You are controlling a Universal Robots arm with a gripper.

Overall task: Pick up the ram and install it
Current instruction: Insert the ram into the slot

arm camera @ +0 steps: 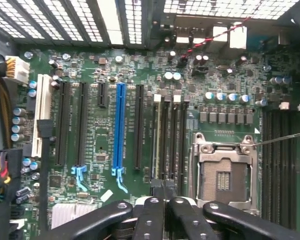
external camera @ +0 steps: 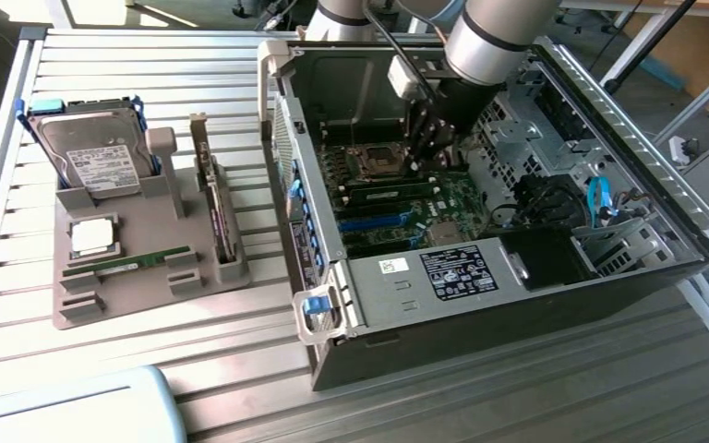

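Observation:
The ram (external camera: 126, 262), a thin green stick, lies in a groove at the front of the grey holder tray (external camera: 145, 295), on the exterior view's left. My gripper (external camera: 435, 149) is far from it, down inside the open computer case (external camera: 502, 277), just above the motherboard beside the empty processor socket (external camera: 377, 159). In the wrist view the black fingers (arm camera: 150, 212) meet at the gripper (arm camera: 164, 189), shut with nothing between them. They hover over the black memory slots (arm camera: 170, 135), next to the processor socket (arm camera: 222, 175).
The holder tray also carries a hard drive (external camera: 96, 157), a silver processor chip (external camera: 92, 235) and an upright expansion card (external camera: 215, 208). The case walls, a drive cage and blue cables (external camera: 598, 198) crowd the arm. The blue slot (arm camera: 120, 127) lies beside the memory slots.

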